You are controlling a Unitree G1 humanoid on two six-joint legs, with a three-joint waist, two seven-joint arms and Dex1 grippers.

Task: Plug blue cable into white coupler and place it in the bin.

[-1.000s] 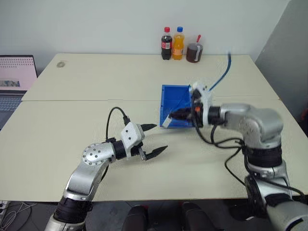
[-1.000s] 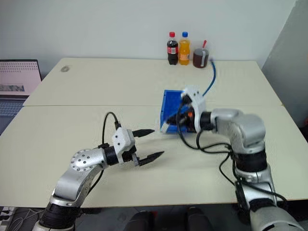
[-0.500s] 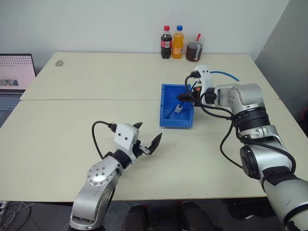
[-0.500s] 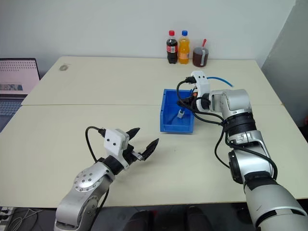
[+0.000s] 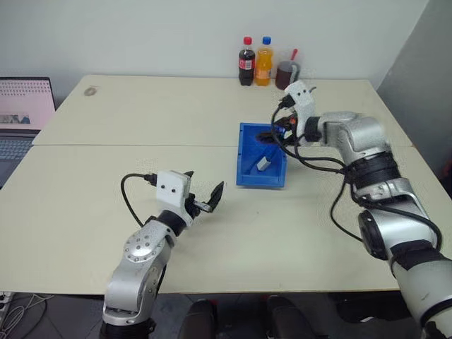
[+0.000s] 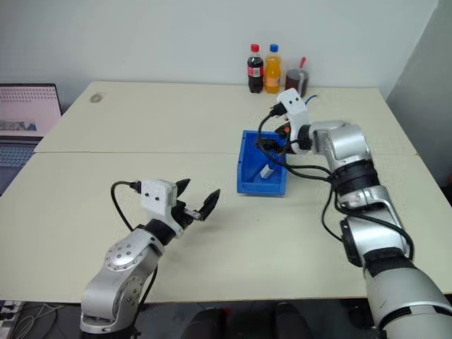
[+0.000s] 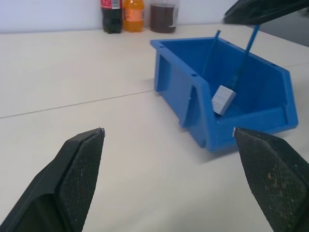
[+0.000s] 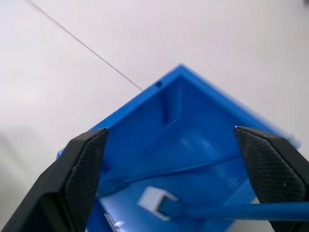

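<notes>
The bin stands right of the table's middle. Inside it the white coupler leans against the bin's floor, with the blue cable plugged into it and rising out over the rim. My right gripper hovers open above the bin's far end, with nothing between its fingers; its own view looks down on the coupler and cable. My left gripper is open and empty over the table, left of the bin and pointing toward it.
Two drink bottles and a cup of dark drink stand at the table's far edge behind the bin. A laptop sits at the far left. A seam crosses the tabletop.
My right gripper has opened and let go of the coupler and cable, which now rest in the bin; it moved over the bin's far end. My left gripper swung to point forward.
</notes>
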